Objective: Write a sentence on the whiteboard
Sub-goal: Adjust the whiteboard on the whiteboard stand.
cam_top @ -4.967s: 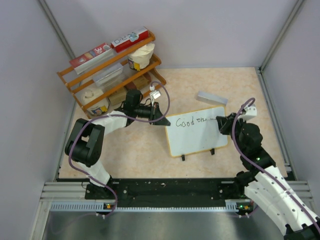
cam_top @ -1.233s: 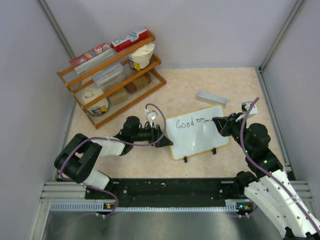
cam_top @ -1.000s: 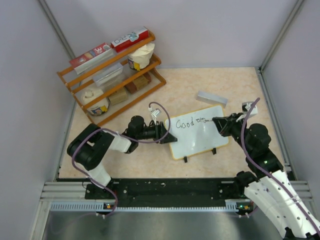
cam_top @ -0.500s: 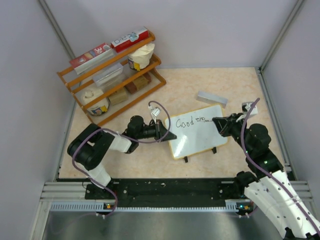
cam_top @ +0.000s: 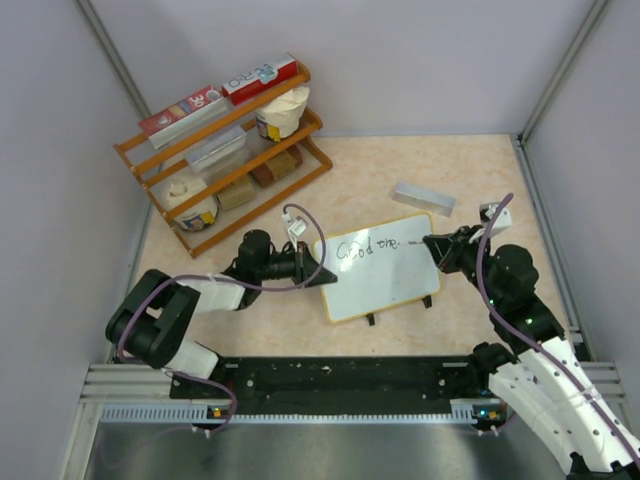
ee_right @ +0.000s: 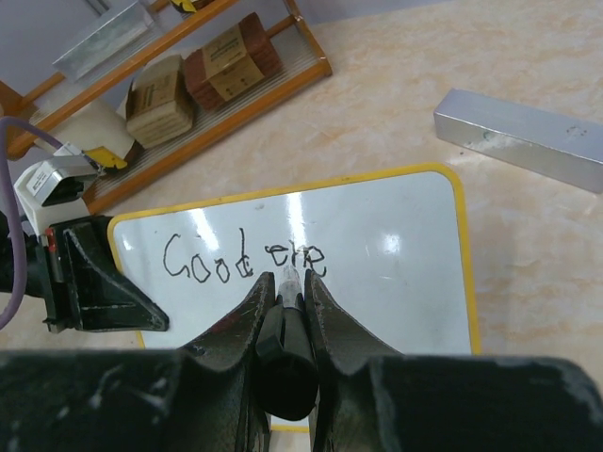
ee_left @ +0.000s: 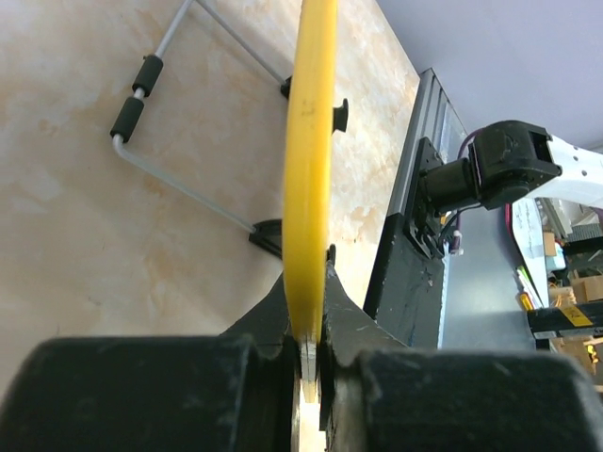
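Note:
The whiteboard (cam_top: 385, 275) stands on the table with a yellowish frame. It also shows in the right wrist view (ee_right: 386, 273) and edge-on in the left wrist view (ee_left: 311, 141). The sentence (cam_top: 368, 247) is one black line, "Good" plus a scrawled second word (ee_right: 240, 259). My left gripper (cam_top: 318, 277) is shut on the board's left edge (ee_left: 309, 330). My right gripper (cam_top: 432, 243) is shut on a black marker (ee_right: 287, 353). The marker's tip is at the end of the second word.
A grey metal block (cam_top: 424, 197) lies behind the board, also in the right wrist view (ee_right: 518, 137). An orange rack (cam_top: 225, 150) with boxes and tubs stands at the back left. The board's wire stand (ee_left: 188, 188) and black feet (cam_top: 370, 319) rest on the table.
My left gripper has drawn the board to the left and turned it slightly. My right gripper with the marker has stayed nearly still, so the lettering now sits further left of it.

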`<act>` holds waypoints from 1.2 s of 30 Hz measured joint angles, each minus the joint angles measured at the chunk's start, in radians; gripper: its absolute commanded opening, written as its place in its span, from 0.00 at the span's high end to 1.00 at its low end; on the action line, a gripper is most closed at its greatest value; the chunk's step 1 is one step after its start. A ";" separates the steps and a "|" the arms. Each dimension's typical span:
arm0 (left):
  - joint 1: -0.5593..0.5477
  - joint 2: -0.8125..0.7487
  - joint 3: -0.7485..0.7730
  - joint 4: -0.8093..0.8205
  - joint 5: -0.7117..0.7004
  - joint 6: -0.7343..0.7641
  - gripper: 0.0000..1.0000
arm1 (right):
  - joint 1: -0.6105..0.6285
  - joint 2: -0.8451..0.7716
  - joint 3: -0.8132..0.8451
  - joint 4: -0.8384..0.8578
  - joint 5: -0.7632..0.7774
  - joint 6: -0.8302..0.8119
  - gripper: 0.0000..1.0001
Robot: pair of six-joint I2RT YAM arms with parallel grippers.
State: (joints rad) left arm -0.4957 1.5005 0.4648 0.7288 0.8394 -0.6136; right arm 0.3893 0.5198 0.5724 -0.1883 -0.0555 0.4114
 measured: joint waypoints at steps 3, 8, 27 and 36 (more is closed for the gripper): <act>0.027 -0.039 -0.042 -0.006 0.013 0.014 1.00 | 0.000 0.007 0.000 0.000 -0.010 0.000 1.00; 0.049 -0.056 -0.059 -0.022 0.040 0.027 1.00 | 0.000 0.015 0.000 0.002 -0.034 0.000 1.00; -0.019 0.090 0.000 0.036 0.001 0.039 0.56 | -0.001 0.055 0.000 0.024 -0.078 0.001 1.00; -0.030 0.025 -0.046 -0.167 -0.080 0.113 0.33 | -0.001 0.058 0.000 0.025 -0.100 0.002 1.00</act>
State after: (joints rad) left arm -0.5259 1.5257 0.4191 0.5613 0.7589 -0.5003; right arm 0.3885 0.5774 0.5724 -0.1635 -0.1558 0.4129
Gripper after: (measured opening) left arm 0.612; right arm 0.138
